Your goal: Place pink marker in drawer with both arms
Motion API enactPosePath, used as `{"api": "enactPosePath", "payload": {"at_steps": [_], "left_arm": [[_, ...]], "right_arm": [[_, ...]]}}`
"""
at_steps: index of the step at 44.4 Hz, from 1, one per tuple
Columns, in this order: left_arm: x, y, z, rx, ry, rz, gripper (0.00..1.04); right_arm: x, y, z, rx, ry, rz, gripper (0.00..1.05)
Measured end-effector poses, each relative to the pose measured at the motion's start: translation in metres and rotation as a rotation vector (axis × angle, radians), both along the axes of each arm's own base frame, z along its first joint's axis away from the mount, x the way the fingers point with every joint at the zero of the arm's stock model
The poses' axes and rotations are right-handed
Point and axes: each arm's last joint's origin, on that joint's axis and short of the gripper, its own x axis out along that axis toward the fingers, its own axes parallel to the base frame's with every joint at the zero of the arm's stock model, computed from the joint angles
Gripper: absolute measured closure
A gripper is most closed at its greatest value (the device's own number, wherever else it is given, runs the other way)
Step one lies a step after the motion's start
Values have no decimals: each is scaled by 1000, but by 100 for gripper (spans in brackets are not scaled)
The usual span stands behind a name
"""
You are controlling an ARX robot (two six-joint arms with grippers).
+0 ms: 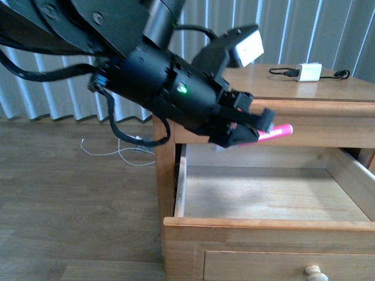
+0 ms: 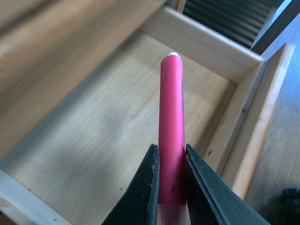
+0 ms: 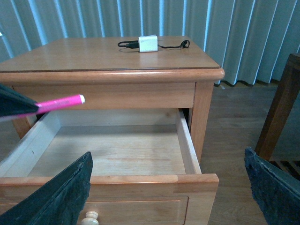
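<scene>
My left gripper (image 1: 249,126) is shut on the pink marker (image 1: 276,132) and holds it in the air above the back left part of the open drawer (image 1: 266,221). The marker's tip points toward the drawer's right side. In the left wrist view the marker (image 2: 171,126) stands between the black fingers (image 2: 143,192) over the pale drawer bottom. The right wrist view shows the marker (image 3: 61,102) above the drawer (image 3: 187,152), with the round pale knob (image 3: 89,218) on the front. My right gripper (image 3: 168,192) is open and empty, in front of the drawer front.
A white charger block (image 1: 309,72) with a black cable lies on the cabinet top (image 1: 275,88). A loose white cord (image 1: 114,149) lies on the wooden floor left of the cabinet. A dark wooden furniture piece (image 3: 281,103) stands to the cabinet's right. Striped curtains hang behind.
</scene>
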Motion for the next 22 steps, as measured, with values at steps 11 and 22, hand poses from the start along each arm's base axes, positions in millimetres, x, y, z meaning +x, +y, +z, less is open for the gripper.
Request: {"api": "enactPosePath", "payload": {"at_steps": [11,22], "left_arm": [[15,-29,-39,112,17,8,92],[30,-44,-64,189,4,51,92]], "right_arm": [[0,0,0,0,0,0,9],[0,0,0,0,0,0,9]]}}
